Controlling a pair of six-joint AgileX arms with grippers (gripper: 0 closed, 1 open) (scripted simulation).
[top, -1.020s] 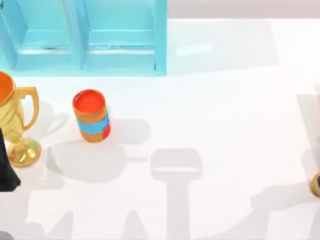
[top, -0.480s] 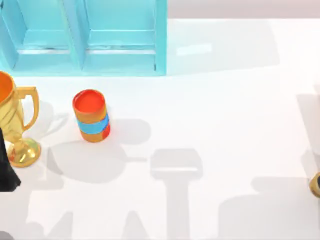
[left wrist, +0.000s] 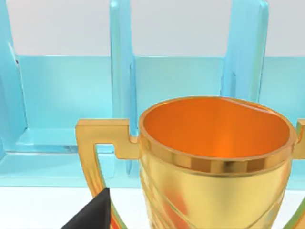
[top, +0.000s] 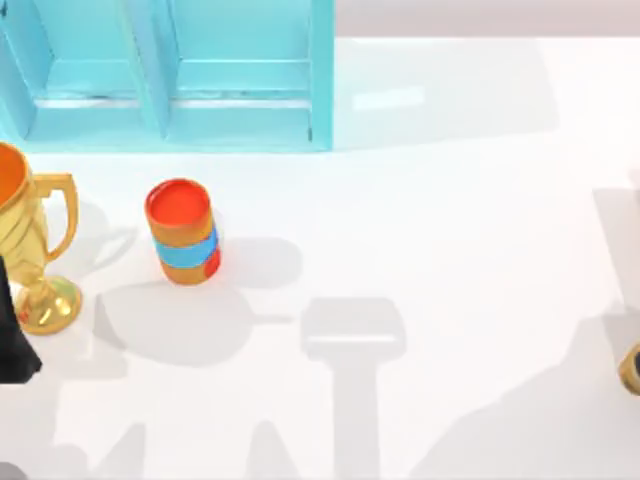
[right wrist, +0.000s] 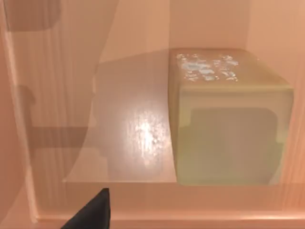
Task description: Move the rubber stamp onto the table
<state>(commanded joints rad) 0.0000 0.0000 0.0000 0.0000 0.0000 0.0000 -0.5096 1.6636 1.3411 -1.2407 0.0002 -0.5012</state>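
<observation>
Standing at about 9 o'clock on the white table (top: 450, 230), a gold trophy cup (top: 28, 250) sits hard against the top view's left edge, its handle turned toward the table's middle. A dark piece of the left arm (top: 14, 340) overlaps its base, and in the left wrist view the trophy's orange-lined bowl fills the foreground with one black fingertip (left wrist: 93, 215) of the left gripper showing below it; whether those fingers are apart or together cannot be told. Just to the trophy's 3 o'clock stands an upright orange cylinder with a blue band (top: 182, 232), apart from the trophy. At 11 o'clock the turquoise shelf unit (top: 235, 75) runs along the far edge. At the far right edge, near 4 o'clock, a small gold-brown object (top: 631, 368) is cut off by the frame.

The right wrist view shows a pale tan boxy rubber stamp (right wrist: 228, 119) with a light speckled mark on its upper face, resting on a glossy tan surface (right wrist: 128, 133). One black fingertip (right wrist: 93, 214) of the right gripper shows there; its finger state cannot be told.
</observation>
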